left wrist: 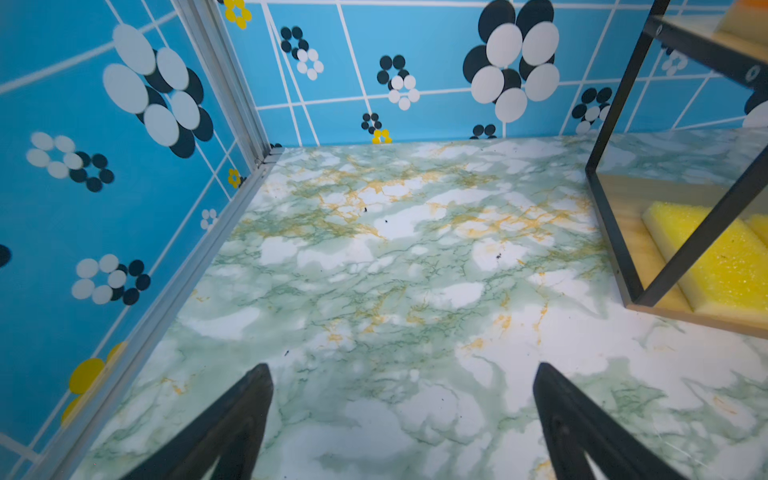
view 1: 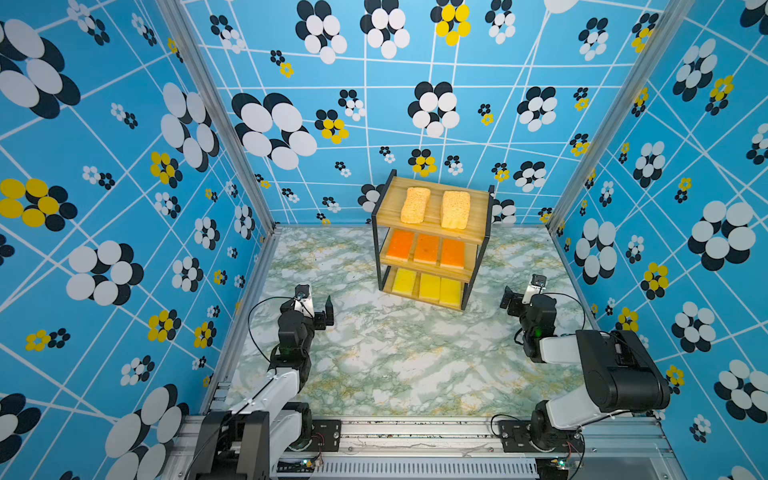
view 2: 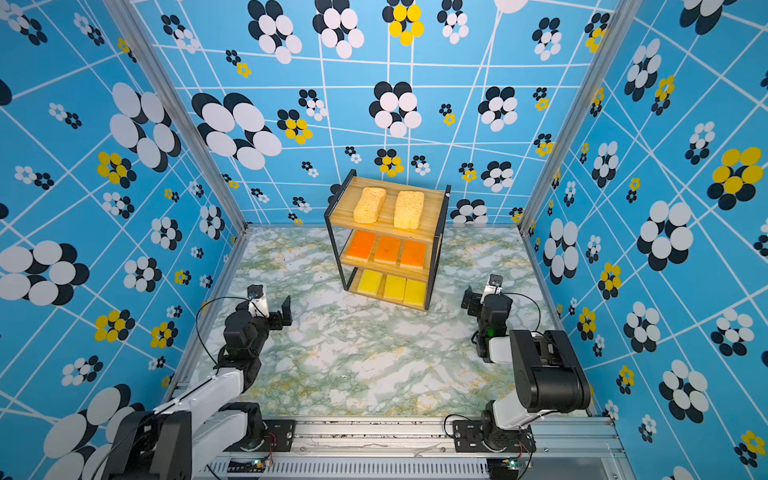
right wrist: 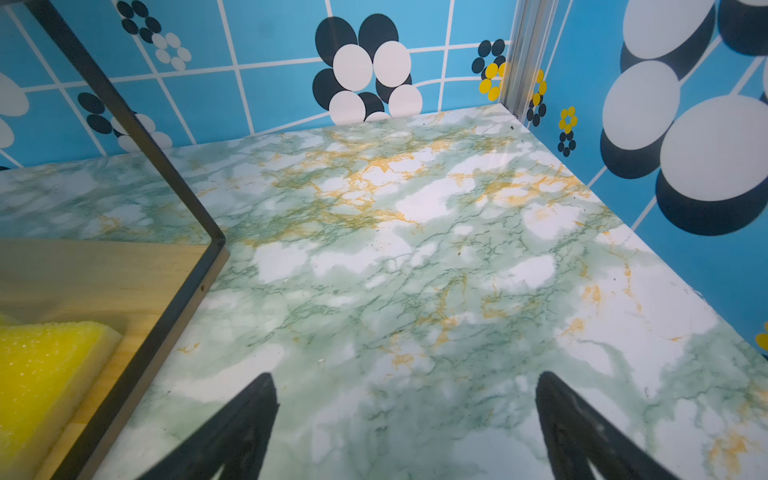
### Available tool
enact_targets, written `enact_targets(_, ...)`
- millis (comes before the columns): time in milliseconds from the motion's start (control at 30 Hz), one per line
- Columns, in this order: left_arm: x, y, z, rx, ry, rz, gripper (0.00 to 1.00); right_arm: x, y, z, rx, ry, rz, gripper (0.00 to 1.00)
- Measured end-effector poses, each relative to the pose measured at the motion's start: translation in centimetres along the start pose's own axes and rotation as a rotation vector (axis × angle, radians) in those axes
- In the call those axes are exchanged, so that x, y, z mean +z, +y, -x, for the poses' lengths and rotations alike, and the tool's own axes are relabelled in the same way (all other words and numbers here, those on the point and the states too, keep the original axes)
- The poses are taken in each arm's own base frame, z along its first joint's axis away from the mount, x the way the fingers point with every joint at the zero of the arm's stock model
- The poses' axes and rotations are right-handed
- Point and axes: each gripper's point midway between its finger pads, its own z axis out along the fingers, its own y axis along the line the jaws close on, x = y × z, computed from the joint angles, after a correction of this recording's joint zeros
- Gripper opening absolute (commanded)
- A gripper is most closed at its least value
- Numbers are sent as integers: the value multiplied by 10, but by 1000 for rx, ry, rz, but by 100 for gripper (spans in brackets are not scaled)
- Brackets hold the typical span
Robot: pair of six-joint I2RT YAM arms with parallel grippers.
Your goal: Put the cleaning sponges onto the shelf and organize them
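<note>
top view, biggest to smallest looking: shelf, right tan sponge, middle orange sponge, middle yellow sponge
1. shelf
2. right tan sponge, though nearer the camera
3. middle orange sponge and middle yellow sponge: alike, unranked

A three-tier wooden shelf [view 1: 478, 214], black-framed, is stocked: two tan porous sponges [view 1: 414, 205] on top, three flat orange sponges [view 1: 426, 248] midway, three flat yellow sponges [view 1: 429, 286] lowest.

Shelf [view 2: 434, 208] with tan sponges [view 2: 369, 204] above orange sponges [view 2: 387, 248] above yellow sponges [view 2: 394, 286].
</note>
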Motion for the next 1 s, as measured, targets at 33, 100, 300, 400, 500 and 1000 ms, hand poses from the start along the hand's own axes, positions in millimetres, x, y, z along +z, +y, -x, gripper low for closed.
enact_targets(33,4,-1,-5,-3,11,-3,99,0,0,0,0,0,0,99)
enact_targets(100,10,-2,-14,-11,31,-11,99,0,0,0,-2,0,0,99)
enact_targets(300,27,-8,-15,-29,26,-40,99,0,0,0,-2,0,0,99)
enact_targets(400,37,-8,-23,-37,20,-38,99,0,0,0,-2,0,0,99)
enact_targets(500,42,-7,-38,-44,55,-25,99,0,0,0,-3,0,0,99)
enact_targets(1000,65,0,-13,-49,57,26,99,0,2,0,-4,0,4,99)
